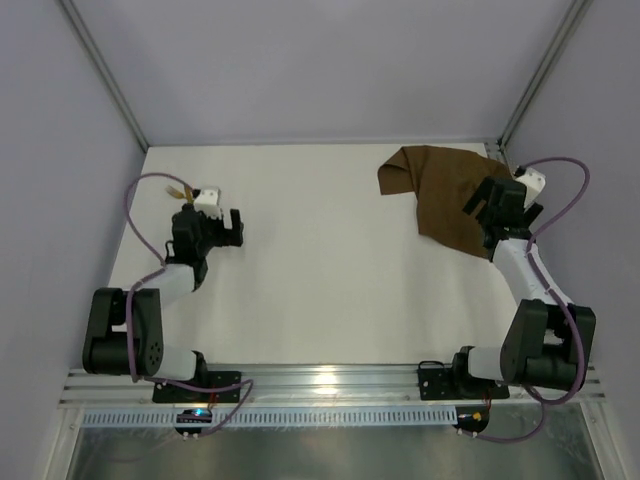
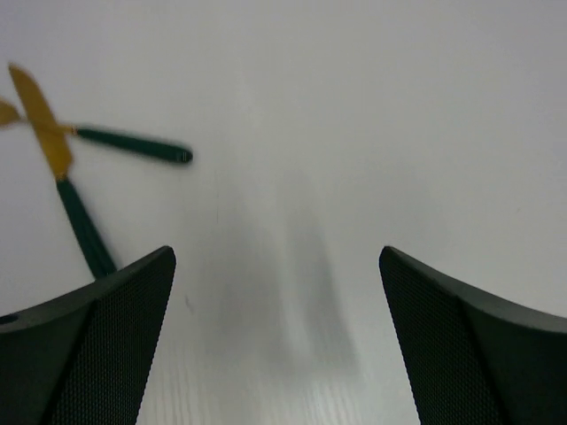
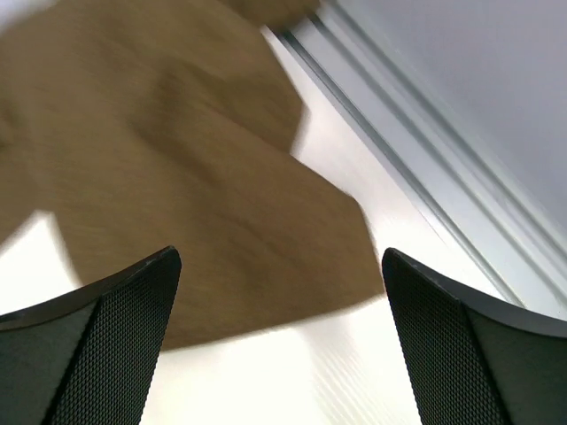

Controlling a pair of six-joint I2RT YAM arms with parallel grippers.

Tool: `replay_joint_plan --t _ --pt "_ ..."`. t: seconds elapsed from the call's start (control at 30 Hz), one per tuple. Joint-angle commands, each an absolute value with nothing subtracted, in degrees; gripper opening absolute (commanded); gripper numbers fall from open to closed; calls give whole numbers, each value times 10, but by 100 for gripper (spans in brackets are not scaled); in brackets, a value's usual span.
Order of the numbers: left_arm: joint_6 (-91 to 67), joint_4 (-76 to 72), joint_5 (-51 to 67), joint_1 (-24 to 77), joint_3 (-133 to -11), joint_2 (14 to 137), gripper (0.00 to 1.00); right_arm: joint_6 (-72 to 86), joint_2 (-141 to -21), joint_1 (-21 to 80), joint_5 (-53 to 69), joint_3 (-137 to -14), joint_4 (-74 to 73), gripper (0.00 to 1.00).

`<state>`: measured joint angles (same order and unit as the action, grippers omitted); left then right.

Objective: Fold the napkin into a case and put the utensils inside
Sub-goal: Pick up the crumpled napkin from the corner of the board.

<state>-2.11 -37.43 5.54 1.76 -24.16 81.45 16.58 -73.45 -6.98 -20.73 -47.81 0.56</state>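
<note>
The dark-brown napkin lies crumpled and unfolded at the table's far right; in the right wrist view the napkin fills the area ahead of the fingers. My right gripper hovers over its right edge, open, and between the fingers of the right gripper there is nothing. The utensils lie crossed at the far left, partly hidden by the left arm's cable. In the left wrist view the utensils show gold heads and dark handles. My left gripper sits to their right; the left gripper is open over bare table.
The white table is bounded by grey walls with metal frame posts at the back corners. A metal rail runs close beside the napkin's right edge. Both arm bases stand on the rail along the near edge.
</note>
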Motion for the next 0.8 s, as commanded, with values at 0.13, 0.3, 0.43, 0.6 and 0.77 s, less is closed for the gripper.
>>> replay_joint_plan --t 0.13,0.3,0.43,0.6,0.77 --pt "39 97 199 20 -556 793 99 223 -835 -158 -136 -507 -190 99" --pt "105 217 185 24 -577 783 99 164 -937 -184 -91 -569 -228 99" --pt "133 281 185 24 -567 745 99 143 -1011 -183 -75 -609 -261 99" --pt "142 322 196 24 -587 717 99 136 -1034 -184 -67 -616 -260 77" --pt "127 355 192 24 -622 726 99 132 -1046 -182 -55 -627 -266 27"
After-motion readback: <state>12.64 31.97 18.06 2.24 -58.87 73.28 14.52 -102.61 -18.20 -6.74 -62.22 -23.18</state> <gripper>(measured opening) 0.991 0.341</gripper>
